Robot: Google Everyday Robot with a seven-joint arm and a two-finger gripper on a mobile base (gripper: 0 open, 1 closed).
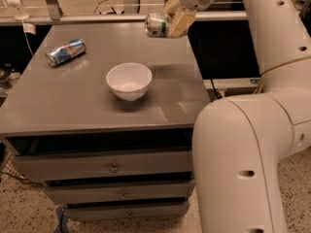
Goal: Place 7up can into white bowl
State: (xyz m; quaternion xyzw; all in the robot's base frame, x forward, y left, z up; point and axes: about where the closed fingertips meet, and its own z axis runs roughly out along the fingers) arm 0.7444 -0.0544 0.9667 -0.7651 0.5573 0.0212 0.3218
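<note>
My gripper (171, 22) is shut on the 7up can (156, 24), a silver can with a green label, and holds it on its side in the air over the far right part of the grey table (73, 110). The white bowl (129, 80) stands upright near the middle of the table, in front of the can, to its left and below it. The bowl looks empty.
A blue and silver can (65, 52) lies on its side at the far left of the table. The table has drawers (114, 166) in its front. My large white arm (252, 130) fills the right side of the view. A metal rail (97, 18) runs behind the table.
</note>
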